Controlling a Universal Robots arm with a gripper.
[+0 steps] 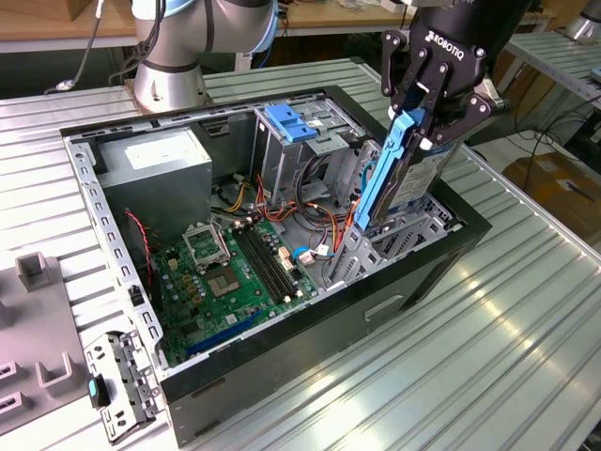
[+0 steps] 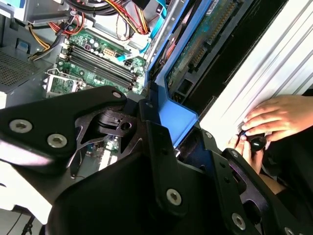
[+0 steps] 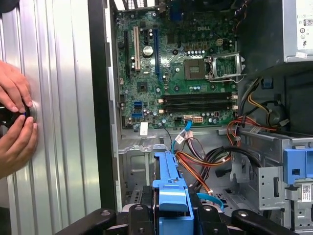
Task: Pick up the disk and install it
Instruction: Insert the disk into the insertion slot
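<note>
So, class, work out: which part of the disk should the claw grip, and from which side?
Its upper end, from above. The disk stands on end, tilted, lower end down inside the computer case, so the top is the free part; the claw pinches there.

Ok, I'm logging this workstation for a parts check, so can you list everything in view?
disk: one, silver-black with blue rail, upright at the case's drive bay, in the gripper
computer case: one, black, open, on the table
motherboard: one, green, on the case floor
power supply: one, grey, in a case corner
drive cage: one, metal with blue top, inside the case
cables: several, red, orange, yellow, inside the case
bracket: one, metal, on the table at the exterior view's left
table: one, ribbed silver
hands: two, on the table beside the case
gripper: one, black, shut on the disk
</note>
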